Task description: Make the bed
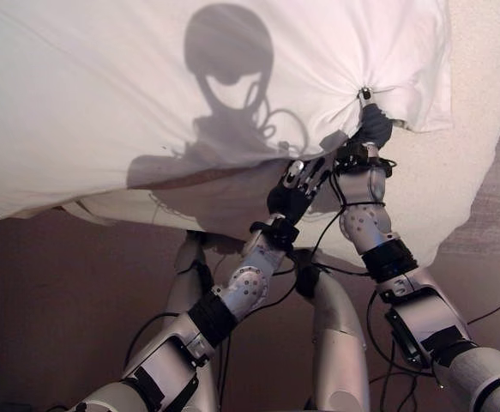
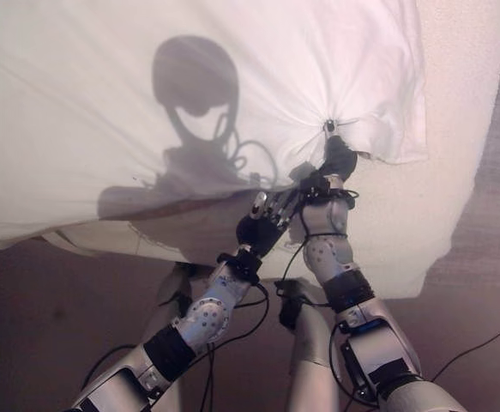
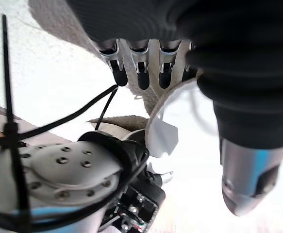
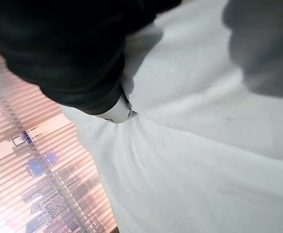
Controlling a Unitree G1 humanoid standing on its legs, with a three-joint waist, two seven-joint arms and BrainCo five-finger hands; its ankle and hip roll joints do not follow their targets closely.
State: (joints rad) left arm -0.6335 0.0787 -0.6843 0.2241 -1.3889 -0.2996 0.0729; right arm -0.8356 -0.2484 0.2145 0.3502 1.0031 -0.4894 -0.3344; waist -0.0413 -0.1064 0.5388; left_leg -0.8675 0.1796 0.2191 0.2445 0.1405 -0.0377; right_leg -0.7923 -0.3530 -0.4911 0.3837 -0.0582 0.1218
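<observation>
Right hand (image 1: 371, 127) pinches 1 white sheet (image 1: 147, 94); left hand (image 1: 297, 190) hovers, fingers relaxed, over 1 mattress (image 1: 455, 172).

Sheet (image 1: 147, 94) spread over mattress (image 1: 455, 189); right hand (image 1: 374, 124) on sheet, left hand (image 1: 297, 193) nearer, left of it

A plain white sheet (image 1: 104, 94) lies over a cream, finely textured mattress (image 1: 477, 112), above a dull brown floor (image 1: 52, 309).

The right hand (image 2: 339, 158) pinched the white sheet (image 2: 87, 120), creases radiating from the grip. The left hand (image 2: 264, 221) hovered just beside it, fingers extended.
</observation>
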